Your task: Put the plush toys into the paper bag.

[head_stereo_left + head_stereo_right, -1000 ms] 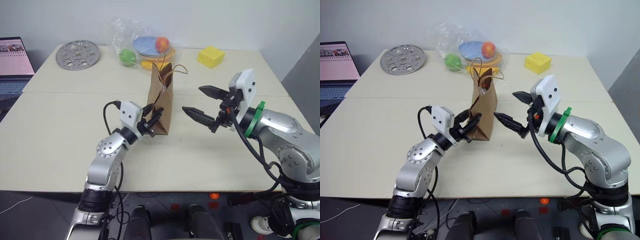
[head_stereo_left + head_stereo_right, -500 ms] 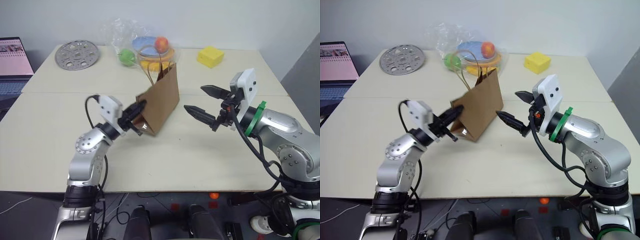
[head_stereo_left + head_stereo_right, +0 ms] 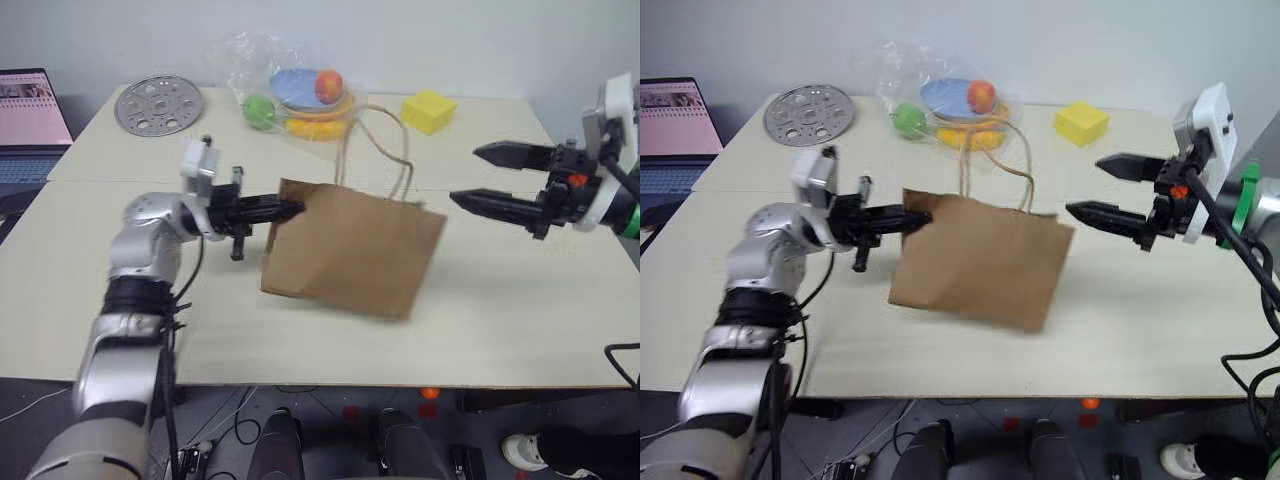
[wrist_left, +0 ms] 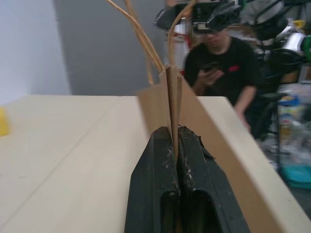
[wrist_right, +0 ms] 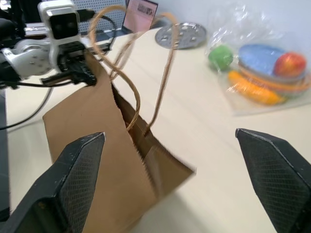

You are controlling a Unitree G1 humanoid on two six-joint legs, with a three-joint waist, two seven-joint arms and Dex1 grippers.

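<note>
Paper bag (image 3: pixel 350 250), blurred, pinched at its corner by left gripper (image 3: pixel 285 209).

At the far left of your table (image 3: pixel 120 330) lies a round metal disc (image 3: pixel 158 105) with holes punched through it. Further along the far edge you have a clear crinkly plastic bag (image 3: pixel 262 72) with toy food inside: a green ball (image 3: pixel 259 111), a blue plate (image 3: pixel 296 88) stacked on a yellow one (image 3: pixel 316 124), and a red-orange fruit (image 3: pixel 327 86) on top. To the right of the bag, apart from it, sits a yellow block (image 3: pixel 428 111). Off the table's left side you can see a laptop (image 3: pixel 33 110) with its screen lit. Beyond the table's end a person (image 4: pixel 221 63) in a black top seems to be looking at a phone, though that part is blurred.
</note>
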